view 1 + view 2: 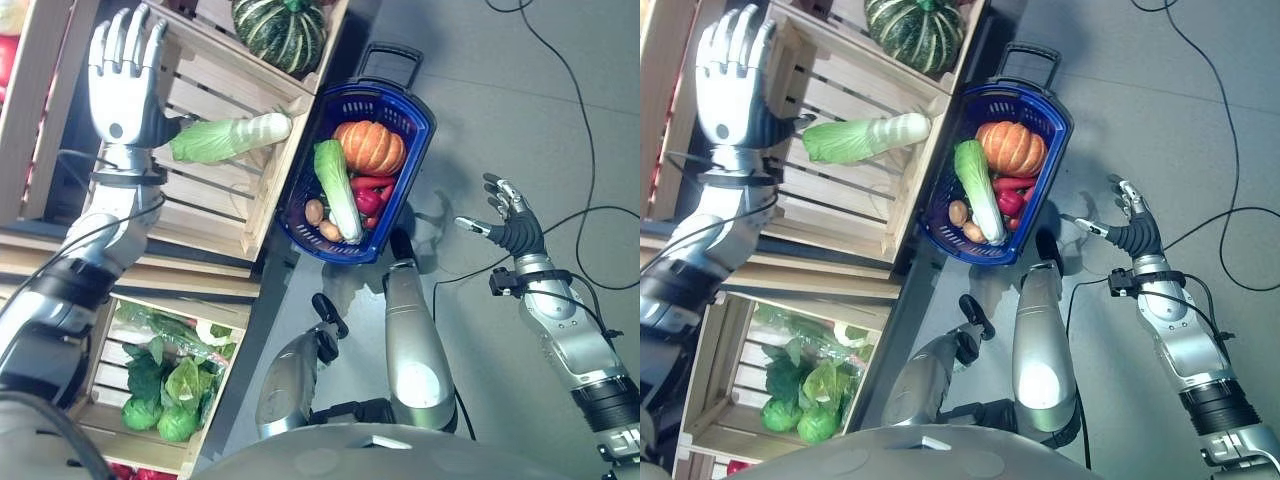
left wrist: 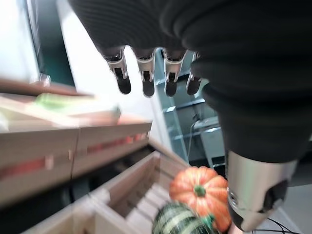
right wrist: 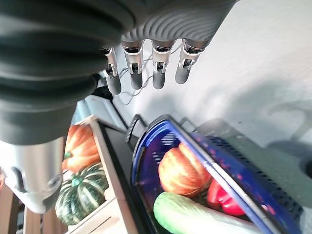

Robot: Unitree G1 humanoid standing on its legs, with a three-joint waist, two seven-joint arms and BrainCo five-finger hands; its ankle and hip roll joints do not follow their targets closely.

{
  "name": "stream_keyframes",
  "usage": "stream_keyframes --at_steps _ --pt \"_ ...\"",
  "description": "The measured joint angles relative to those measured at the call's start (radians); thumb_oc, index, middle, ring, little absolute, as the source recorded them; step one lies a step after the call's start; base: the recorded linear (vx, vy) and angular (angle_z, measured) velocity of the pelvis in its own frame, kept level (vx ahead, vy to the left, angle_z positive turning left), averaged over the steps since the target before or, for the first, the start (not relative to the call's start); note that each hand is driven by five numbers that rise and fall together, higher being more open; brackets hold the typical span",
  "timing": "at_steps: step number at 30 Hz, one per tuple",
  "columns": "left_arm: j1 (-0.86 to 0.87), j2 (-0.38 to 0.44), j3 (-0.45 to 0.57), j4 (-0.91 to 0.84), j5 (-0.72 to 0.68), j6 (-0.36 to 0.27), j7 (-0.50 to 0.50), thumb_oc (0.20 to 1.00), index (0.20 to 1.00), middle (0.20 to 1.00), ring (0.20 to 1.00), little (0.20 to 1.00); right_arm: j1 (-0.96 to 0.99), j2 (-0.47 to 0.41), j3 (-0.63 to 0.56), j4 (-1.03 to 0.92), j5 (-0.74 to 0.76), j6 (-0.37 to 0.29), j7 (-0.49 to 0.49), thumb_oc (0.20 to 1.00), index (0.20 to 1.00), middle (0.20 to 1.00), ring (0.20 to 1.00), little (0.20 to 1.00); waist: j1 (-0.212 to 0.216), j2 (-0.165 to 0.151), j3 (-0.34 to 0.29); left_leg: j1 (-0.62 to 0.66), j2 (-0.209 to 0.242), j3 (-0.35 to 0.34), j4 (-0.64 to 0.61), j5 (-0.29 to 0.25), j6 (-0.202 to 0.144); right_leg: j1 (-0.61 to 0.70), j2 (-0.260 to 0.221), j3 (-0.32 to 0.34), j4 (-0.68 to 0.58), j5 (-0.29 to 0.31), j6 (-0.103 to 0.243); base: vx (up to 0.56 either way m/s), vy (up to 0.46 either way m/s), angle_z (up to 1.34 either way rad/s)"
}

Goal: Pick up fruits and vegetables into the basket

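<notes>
Nearest you, the lower wooden crate (image 1: 95, 415) holds round green cabbages (image 1: 160, 420) and bagged leafy greens (image 1: 165, 345). Farther out on your right, the right hand (image 1: 510, 225) hangs over the bare grey floor (image 1: 560, 120) with its fingers (image 3: 156, 68) straight and spread, holding nothing and well apart from the basket. In the middle, the blue basket (image 1: 415, 135) stands on the floor just beside the upper wooden crate (image 1: 215, 200). In the basket you can see an orange pumpkin (image 1: 370, 147), a napa cabbage (image 1: 338, 190) lying lengthwise, red peppers (image 1: 370, 192) and some small brown potatoes (image 1: 320, 220). On your left, the left hand (image 1: 125, 75) is raised flat over the upper crate, its fingers (image 2: 146, 73) straight and apart. A second napa cabbage (image 1: 225, 137) lies on the crate's slatted floor just beside that hand, its leafy end next to the base of the palm and its white stalk end pointing towards the basket; the fingers are stretched away from it, not wrapped round it. Farthest away, a striped green squash (image 1: 280, 32) sits in the crate beyond, and the left wrist view shows another orange pumpkin (image 2: 200, 190) touching it.
</notes>
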State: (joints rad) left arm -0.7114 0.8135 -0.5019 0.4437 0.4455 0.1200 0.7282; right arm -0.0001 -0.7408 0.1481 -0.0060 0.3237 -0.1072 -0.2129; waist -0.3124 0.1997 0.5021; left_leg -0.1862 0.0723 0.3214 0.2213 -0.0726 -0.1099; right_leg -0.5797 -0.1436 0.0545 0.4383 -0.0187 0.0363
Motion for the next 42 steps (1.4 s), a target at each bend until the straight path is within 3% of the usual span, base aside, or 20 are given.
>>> stream_keyframes --at_steps 7,17,20,25,32,42 --pt "-0.067 -0.177 -0.003 0.225 -0.176 0.01 -0.091 1.0 1.0 1.0 1.0 1.0 -0.023 0.017 0.026 -0.006 -0.012 0.011 -0.003 1.0 1.0 1.0 1.0 1.0 -0.029 -0.015 0.011 -0.035 0.005 0.023 -0.002 -0.004 -0.006 -0.052 0.018 0.02 0.005 0.008 -0.001 0.0 0.026 -0.12" --pt "-0.131 -0.213 0.001 0.45 -0.398 0.033 -0.155 1.0 1.0 1.0 1.0 1.0 -0.049 0.017 0.026 -0.012 -0.013 0.012 -0.024 1.0 1.0 1.0 1.0 1.0 -0.048 -0.029 0.021 -0.072 0.004 0.042 -0.004 -0.004 -0.006 -0.099 0.02 0.033 0.011 0.008 0.0 -0.01 0.016 -0.02" --pt "-0.148 -0.213 0.007 0.487 -0.416 0.038 -0.156 1.0 1.0 1.0 1.0 1.0 -0.053 0.016 0.026 -0.017 -0.013 0.007 -0.038 1.0 1.0 1.0 1.0 1.0 -0.051 -0.033 0.023 -0.093 0.002 0.042 0.001 -0.005 -0.005 -0.116 0.017 0.033 0.013 0.008 0.0 -0.02 -0.001 0.03" --pt "-0.178 -0.211 0.016 0.564 -0.417 0.098 -0.151 1.0 1.0 1.0 1.0 1.0 -0.061 0.014 0.027 -0.017 -0.012 0.0 -0.065 1.0 1.0 1.0 1.0 1.0 -0.052 -0.034 0.024 -0.14 0.008 0.043 0.019 -0.006 -0.007 -0.159 0.017 0.037 0.022 0.009 -0.002 0.0 0.0 0.0" --pt "-0.262 -0.165 -0.017 0.6 -0.293 0.179 -0.12 1.0 1.0 1.0 1.0 1.0 -0.082 0.012 0.036 -0.019 -0.01 -0.01 -0.074 1.0 1.0 1.0 1.0 1.0 -0.052 -0.036 0.025 -0.193 0.009 0.044 0.035 -0.007 -0.007 -0.211 0.016 0.039 0.034 0.01 -0.004 0.03 0.043 0.01" --pt "-0.361 -0.112 -0.218 0.614 0.011 0.254 -0.084 1.0 1.0 1.0 1.0 1.0 -0.087 0.009 0.068 0.002 -0.013 -0.111 -0.1 1.0 1.0 1.0 1.0 1.0 -0.06 -0.036 0.025 -0.234 -0.005 0.068 0.041 -0.013 -0.001 -0.274 0.012 0.07 0.053 0.01 -0.003 0.04 0.035 -0.05"
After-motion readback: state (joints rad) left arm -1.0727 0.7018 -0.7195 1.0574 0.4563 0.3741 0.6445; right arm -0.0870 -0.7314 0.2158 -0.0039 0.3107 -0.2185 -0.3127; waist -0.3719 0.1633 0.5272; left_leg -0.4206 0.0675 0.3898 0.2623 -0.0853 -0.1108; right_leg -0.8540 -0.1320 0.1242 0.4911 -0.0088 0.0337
